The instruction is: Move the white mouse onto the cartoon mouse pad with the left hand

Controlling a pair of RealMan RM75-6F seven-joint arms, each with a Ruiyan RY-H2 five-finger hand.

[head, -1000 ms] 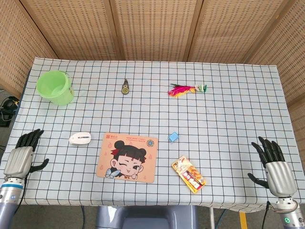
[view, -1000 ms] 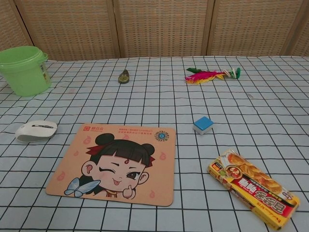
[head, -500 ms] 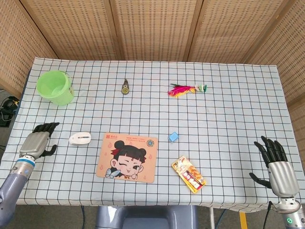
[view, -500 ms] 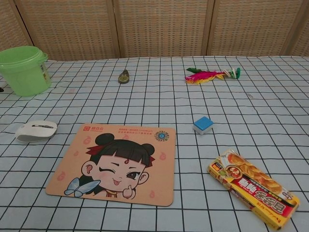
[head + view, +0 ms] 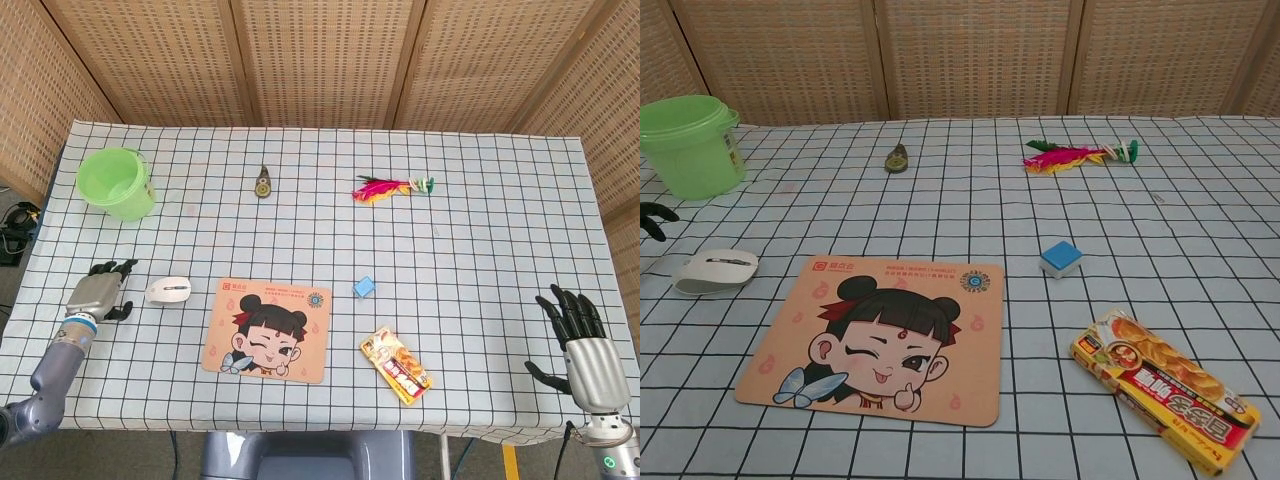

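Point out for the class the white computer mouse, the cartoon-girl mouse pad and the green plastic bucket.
white computer mouse [image 5: 168, 291], head view, centre of its top shell.
cartoon-girl mouse pad [image 5: 266, 329], head view, on the girl's printed face.
green plastic bucket [image 5: 690, 146], chest view, middle of its outer wall.

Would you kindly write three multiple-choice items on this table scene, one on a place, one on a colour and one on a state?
1. Where does the white mouse lie?
A. on the cartoon mouse pad
B. on the cloth left of the pad
C. in the bucket

2. What colour is the bucket?
A. green
B. red
C. blue

3. How is the left hand?
A. gripping the mouse
B. resting on the pad
C. beside the mouse, holding nothing

Answers: 1 B, a strip of checked cloth separates mouse and pad. 2 A, it is light green. 3 C, a gap shows between its fingers and the mouse.
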